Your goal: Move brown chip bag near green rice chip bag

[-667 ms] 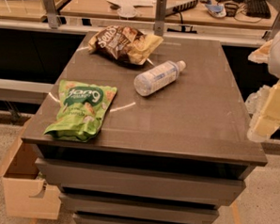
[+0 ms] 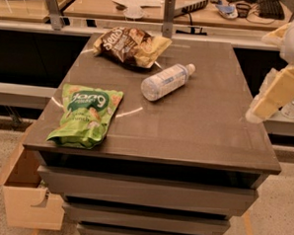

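1. The brown bag (image 2: 131,47) lies crumpled at the far edge of the counter (image 2: 200,137), left of centre.
2. A clear bottle (image 2: 166,81) lies on its side just beside it, nearer the front.
3. The green bag (image 2: 87,115) lies flat at the front left corner, well apart from the brown bag.
4. The pincer (image 2: 255,111) hangs by the counter's right edge, touching none of them. It is open.

Desk (image 2: 196,127) carries brown chip bag (image 2: 131,45) at far left, clear bottle (image 2: 164,81) on its side mid-desk, green rice chip bag (image 2: 87,115) at front-left edge. Gripper (image 2: 266,103) by right edge.
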{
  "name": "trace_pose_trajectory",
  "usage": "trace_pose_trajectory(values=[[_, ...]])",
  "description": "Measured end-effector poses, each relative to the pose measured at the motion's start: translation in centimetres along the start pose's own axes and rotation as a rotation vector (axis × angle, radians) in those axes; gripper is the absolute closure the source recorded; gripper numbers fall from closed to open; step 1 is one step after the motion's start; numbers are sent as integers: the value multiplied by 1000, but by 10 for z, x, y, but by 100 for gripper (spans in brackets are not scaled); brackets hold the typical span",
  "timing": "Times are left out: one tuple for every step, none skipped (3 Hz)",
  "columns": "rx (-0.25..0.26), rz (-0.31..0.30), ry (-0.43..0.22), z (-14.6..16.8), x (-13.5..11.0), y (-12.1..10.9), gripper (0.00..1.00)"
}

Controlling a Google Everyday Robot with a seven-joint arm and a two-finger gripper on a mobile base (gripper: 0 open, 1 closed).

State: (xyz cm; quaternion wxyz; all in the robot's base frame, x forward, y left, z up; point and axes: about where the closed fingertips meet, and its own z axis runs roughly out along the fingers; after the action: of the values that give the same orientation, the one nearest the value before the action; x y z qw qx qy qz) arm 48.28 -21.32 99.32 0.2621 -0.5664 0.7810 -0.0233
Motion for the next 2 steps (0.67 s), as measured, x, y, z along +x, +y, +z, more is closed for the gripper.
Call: trace_pose_trajectory(values=[[70, 98, -189, 24, -19, -49, 0], [102, 159, -375, 69, -52, -110, 0]])
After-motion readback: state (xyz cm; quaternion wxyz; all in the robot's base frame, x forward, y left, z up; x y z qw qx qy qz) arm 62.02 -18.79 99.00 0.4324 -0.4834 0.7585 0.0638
